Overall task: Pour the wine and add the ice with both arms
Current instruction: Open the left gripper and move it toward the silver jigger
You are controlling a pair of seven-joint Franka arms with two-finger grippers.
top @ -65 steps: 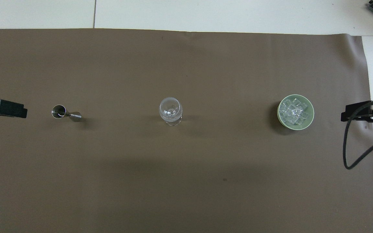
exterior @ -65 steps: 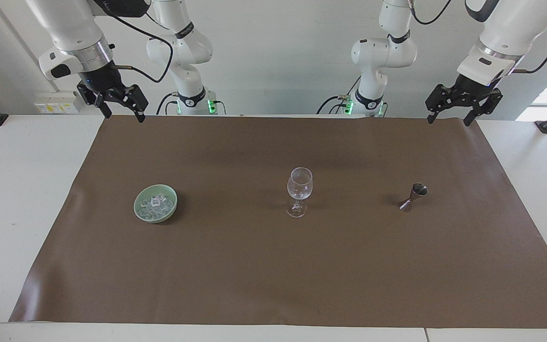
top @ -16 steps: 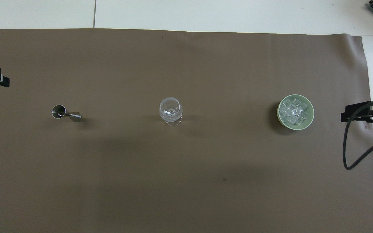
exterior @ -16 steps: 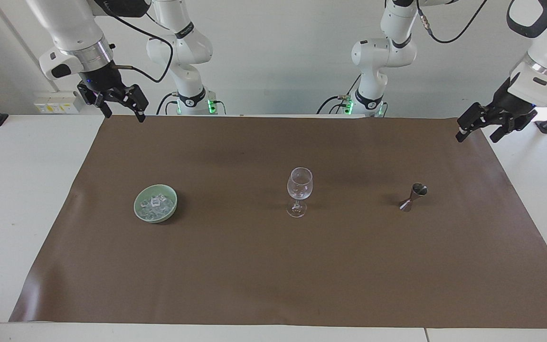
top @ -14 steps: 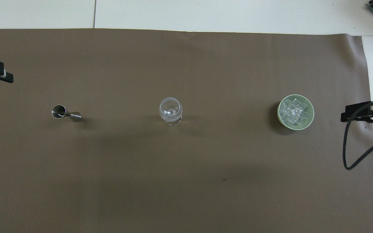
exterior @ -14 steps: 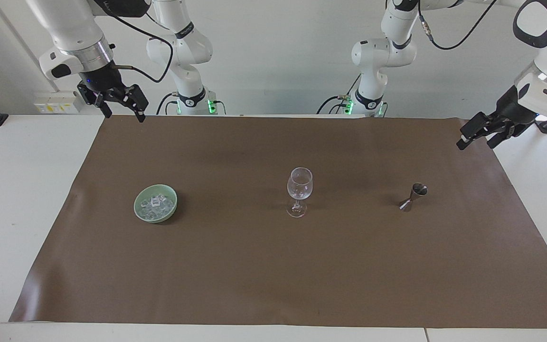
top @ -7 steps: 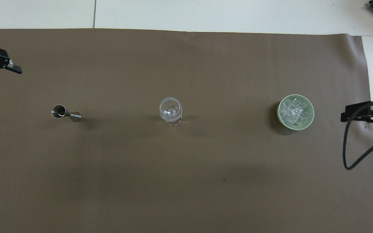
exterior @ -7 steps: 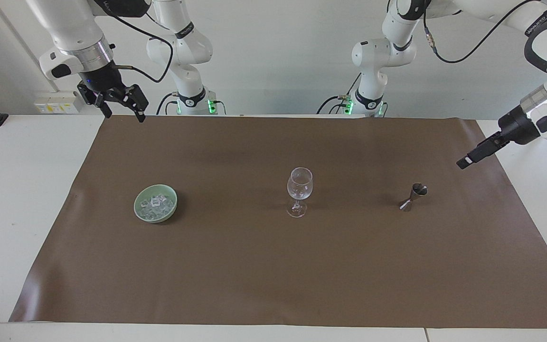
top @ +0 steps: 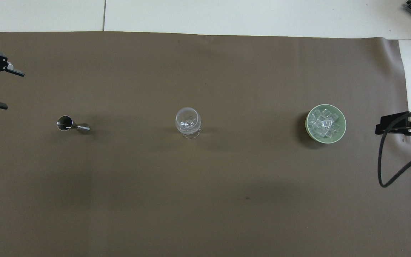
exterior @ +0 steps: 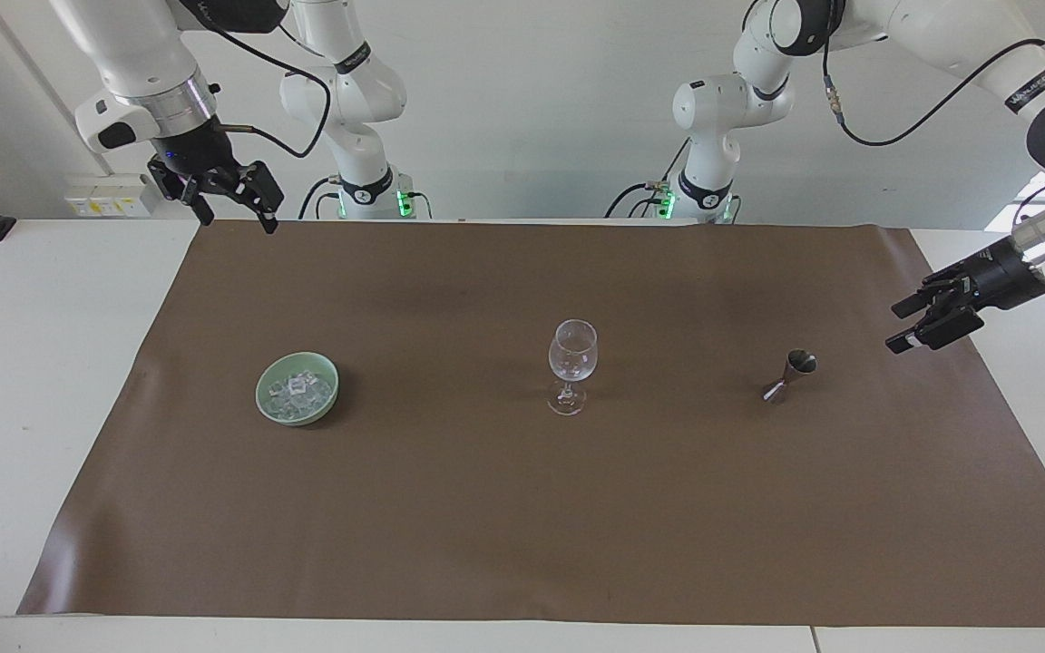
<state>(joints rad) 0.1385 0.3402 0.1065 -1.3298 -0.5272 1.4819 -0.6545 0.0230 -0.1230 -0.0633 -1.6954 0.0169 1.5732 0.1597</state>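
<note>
Jigger (exterior: 789, 377) stands upright on the desk's brown mat (exterior: 522, 508), toward the left arm's end, beside the wine glass (exterior: 571, 365). Left tool (exterior: 914, 325), spread wide and empty, should come level and close on the narrow waist without tipping it. Ice (exterior: 297, 390) sits in the green bowl (exterior: 270, 410); right tool (exterior: 230, 205) waits, open and empty.

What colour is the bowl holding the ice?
Pale green. The bowl shows best in the overhead view, with the ice heaped inside.

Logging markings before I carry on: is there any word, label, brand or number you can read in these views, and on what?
Left arm: a black band with small white lettering, too small to read.
Right arm: a like band, also unreadable.
Jigger, glass, bowl, mat: no text seen.
Wall box near the right arm: no readable marking.
</note>
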